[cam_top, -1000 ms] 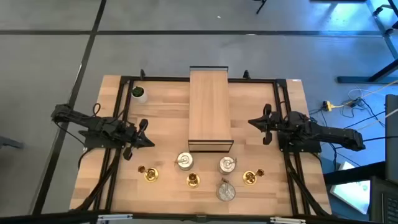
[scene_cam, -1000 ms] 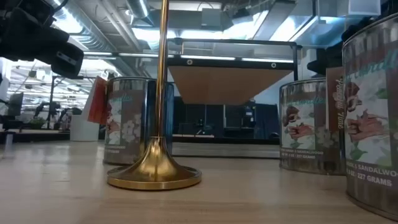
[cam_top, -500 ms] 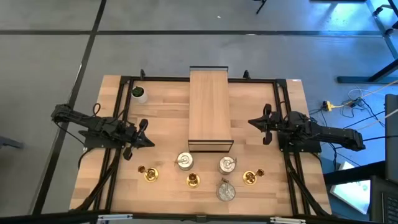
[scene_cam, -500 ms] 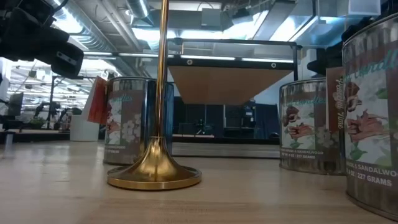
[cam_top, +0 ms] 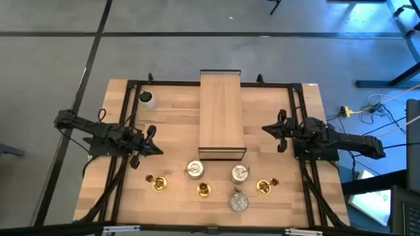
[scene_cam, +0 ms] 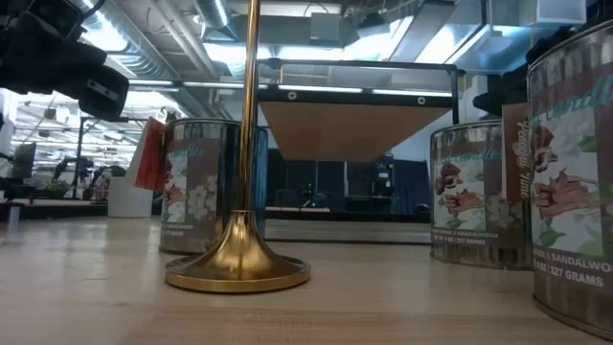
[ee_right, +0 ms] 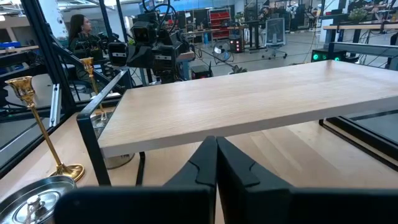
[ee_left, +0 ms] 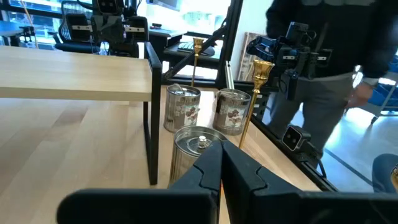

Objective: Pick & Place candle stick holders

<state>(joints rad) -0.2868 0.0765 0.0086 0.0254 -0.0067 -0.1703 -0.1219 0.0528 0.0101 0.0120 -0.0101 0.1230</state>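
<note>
Three slim brass holders (cam_top: 156, 183) (cam_top: 204, 190) (cam_top: 264, 187) and three squat silver tins (cam_top: 194, 170) (cam_top: 239, 174) (cam_top: 238, 202) stand on their bases near the table's near edge. My left gripper (cam_top: 157, 149) is shut and empty, above the table left of the tins; its wrist view shows the tins (ee_left: 196, 149) and the brass holders (ee_left: 258, 81) ahead of it. My right gripper (cam_top: 264, 128) is shut and empty, right of the wooden shelf (cam_top: 222, 115). In the low view a brass holder (scene_cam: 244, 259) stands between the tins (scene_cam: 196, 187) (scene_cam: 479, 196).
The wooden shelf on dark metal legs stands at the table's middle, running to the far edge. A white cup with green inside (cam_top: 146, 98) stands at the far left. A black frame (cam_top: 131, 84) runs round the table. A person (ee_left: 323, 74) stands off the table's near side.
</note>
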